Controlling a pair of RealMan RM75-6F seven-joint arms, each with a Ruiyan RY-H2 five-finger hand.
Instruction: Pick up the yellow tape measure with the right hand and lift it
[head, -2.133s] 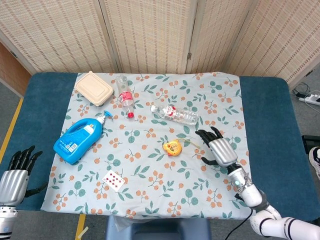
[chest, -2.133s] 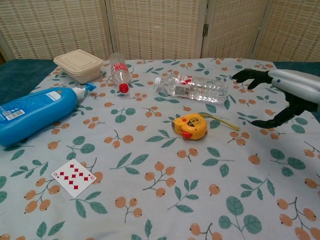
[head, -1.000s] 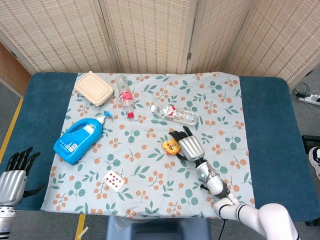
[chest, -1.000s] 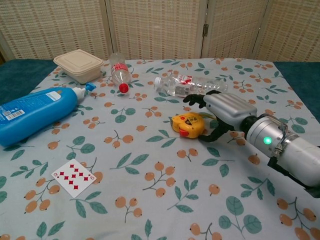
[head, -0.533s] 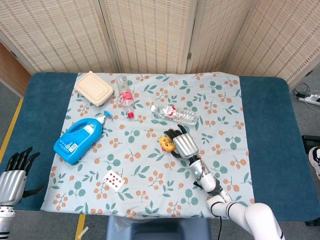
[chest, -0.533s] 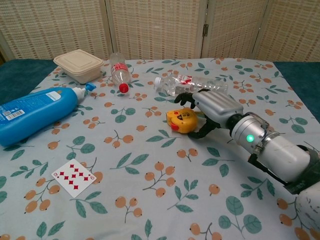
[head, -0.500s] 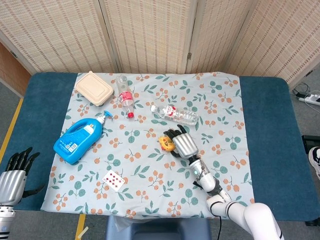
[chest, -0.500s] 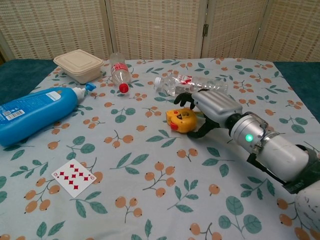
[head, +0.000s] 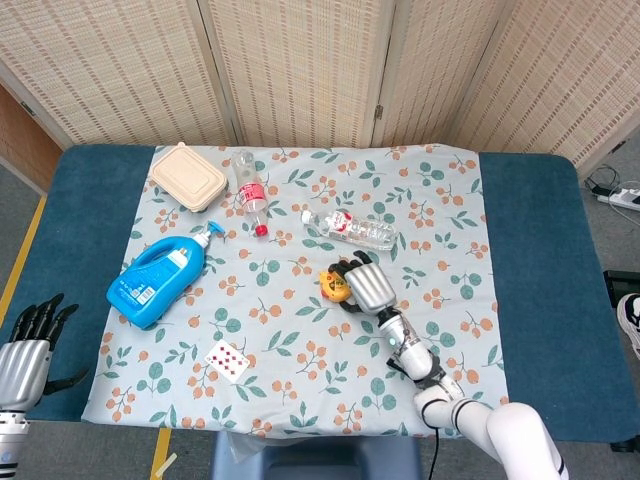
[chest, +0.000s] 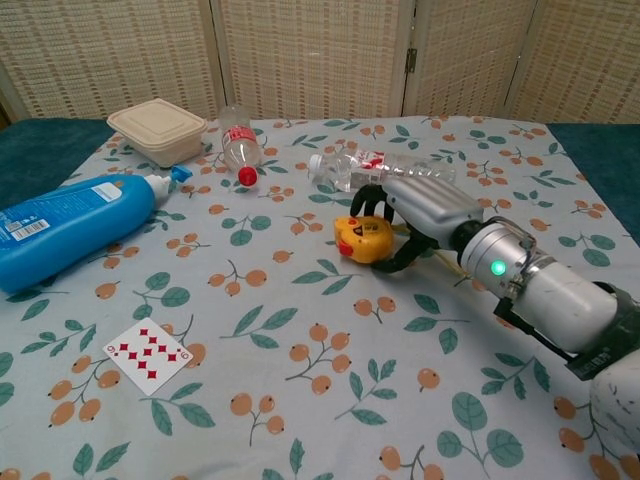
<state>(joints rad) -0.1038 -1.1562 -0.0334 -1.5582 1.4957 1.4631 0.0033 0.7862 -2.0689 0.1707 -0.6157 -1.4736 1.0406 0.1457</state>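
The yellow tape measure (head: 333, 283) (chest: 360, 240) sits tilted near the middle of the floral cloth (head: 300, 330), just in front of a clear water bottle. My right hand (head: 366, 285) (chest: 421, 209) reaches in from the right and grips it, fingers curled over its top and thumb hooked under its near side. Whether the case still touches the cloth I cannot tell. My left hand (head: 27, 343) hangs off the table's front left corner with its fingers spread and nothing in it; the chest view does not show it.
A clear water bottle (head: 350, 229) (chest: 372, 172) lies just behind the hand. A blue detergent bottle (head: 160, 275) (chest: 70, 225) lies at the left. A beige box (head: 187, 176) and a small red-capped bottle (head: 250, 192) are further off, and a playing card (head: 227, 358) lies nearer, at the front left.
My right hand swept left from the cloth's right side to the tape measure and curled its fingers around it; the case shifted slightly left and tilted. The left hand stayed put.
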